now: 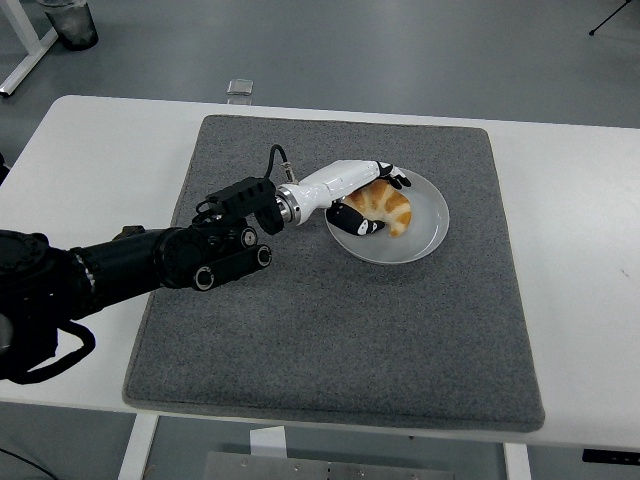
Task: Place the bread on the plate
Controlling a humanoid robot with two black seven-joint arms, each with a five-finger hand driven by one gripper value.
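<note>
Head view: golden croissant [383,207] on plate [428,235].

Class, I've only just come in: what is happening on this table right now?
A humanoid robot's left arm reaches in over a grey mat on the white table. Its left hand is wrapped around a croissant-shaped piece of bread over a white plate at the mat's far side. The bread appears to be on or just above the plate, with the fingers closed on it, so the placing looks nearly done but not released. The right arm is out of view.
</note>
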